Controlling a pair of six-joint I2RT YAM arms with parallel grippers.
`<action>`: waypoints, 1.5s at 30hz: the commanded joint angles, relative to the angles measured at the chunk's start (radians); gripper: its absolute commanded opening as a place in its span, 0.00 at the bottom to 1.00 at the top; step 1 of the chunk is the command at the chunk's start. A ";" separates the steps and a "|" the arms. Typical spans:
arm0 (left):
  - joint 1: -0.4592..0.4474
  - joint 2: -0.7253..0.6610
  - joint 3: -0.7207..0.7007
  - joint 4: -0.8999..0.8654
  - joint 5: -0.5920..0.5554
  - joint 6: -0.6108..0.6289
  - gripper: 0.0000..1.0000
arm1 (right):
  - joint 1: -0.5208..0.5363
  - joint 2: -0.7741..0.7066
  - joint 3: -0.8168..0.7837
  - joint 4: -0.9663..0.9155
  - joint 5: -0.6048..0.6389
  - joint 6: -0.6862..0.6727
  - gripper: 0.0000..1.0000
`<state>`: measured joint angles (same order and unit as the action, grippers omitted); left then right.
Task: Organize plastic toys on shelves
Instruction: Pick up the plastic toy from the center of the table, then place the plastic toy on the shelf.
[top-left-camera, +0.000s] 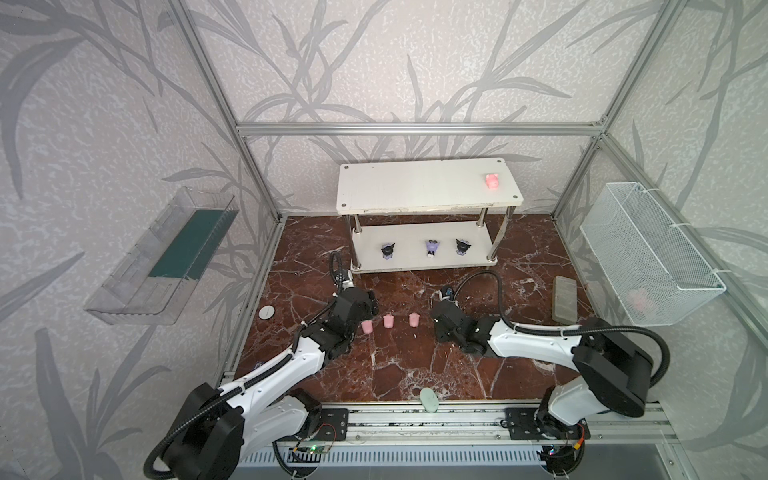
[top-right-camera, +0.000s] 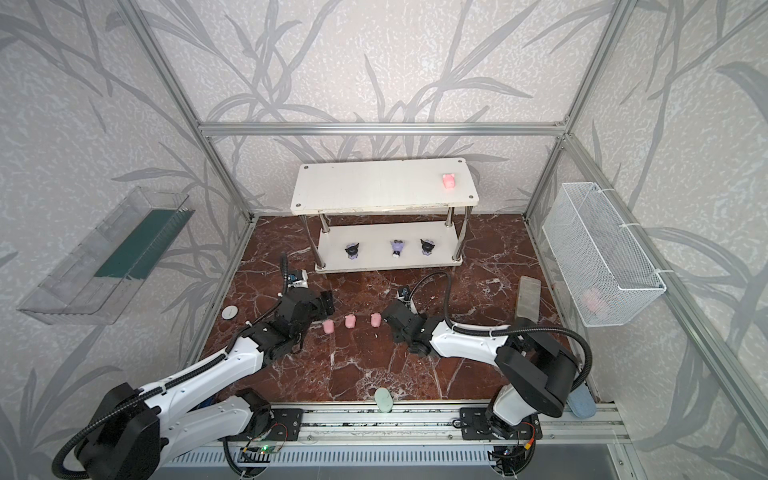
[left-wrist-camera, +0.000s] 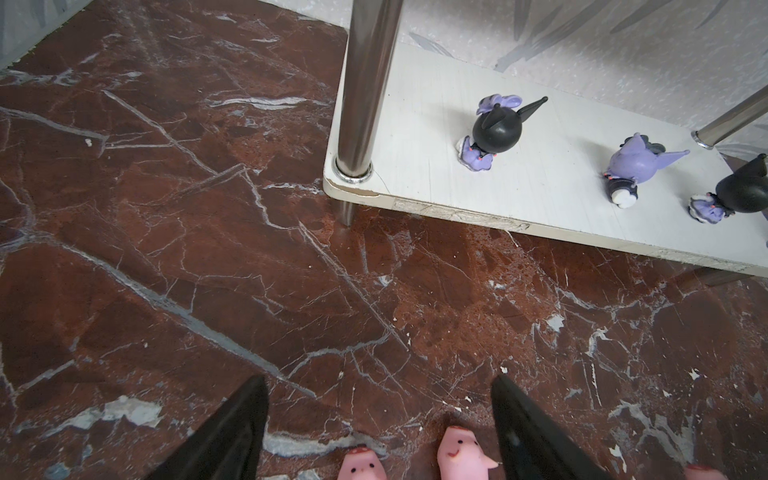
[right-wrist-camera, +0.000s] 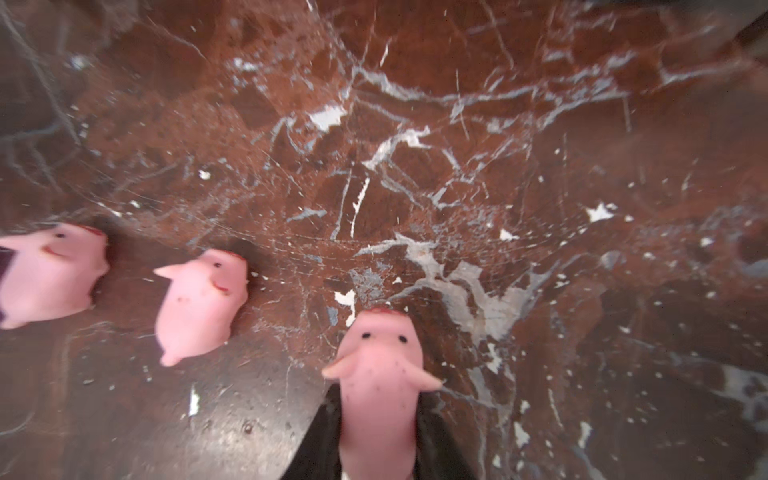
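The right hand (right-wrist-camera: 376, 401) grips the flanks of the end pink pig (right-wrist-camera: 376, 353), which lies on the table (right-wrist-camera: 457, 145) in a row of four. The left hand (left-wrist-camera: 379, 377) is open. A centred, gentle hold seems advisable before lifting the pig to the shelves (top-left-camera: 415, 187).

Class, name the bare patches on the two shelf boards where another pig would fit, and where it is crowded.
Top board: bare from its left end to the lone pig at the right end. Lower board: only short gaps between three figurines. Crowded: three floor pigs between left claw and right claw, which grips the end pig.
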<state>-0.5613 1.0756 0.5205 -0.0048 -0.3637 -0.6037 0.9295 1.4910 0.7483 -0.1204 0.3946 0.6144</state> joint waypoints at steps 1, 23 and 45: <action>0.005 -0.004 -0.015 0.011 -0.003 -0.013 0.83 | -0.008 -0.132 0.029 -0.123 0.025 -0.068 0.28; 0.013 0.007 -0.017 0.039 0.048 -0.019 0.83 | -0.239 -0.217 0.764 -0.403 -0.107 -0.491 0.29; 0.015 0.050 -0.017 0.063 0.080 -0.039 0.82 | -0.481 0.316 1.390 -0.562 -0.272 -0.479 0.31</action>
<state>-0.5529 1.1175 0.5068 0.0387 -0.2852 -0.6273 0.4492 1.7866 2.0808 -0.6373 0.1402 0.1337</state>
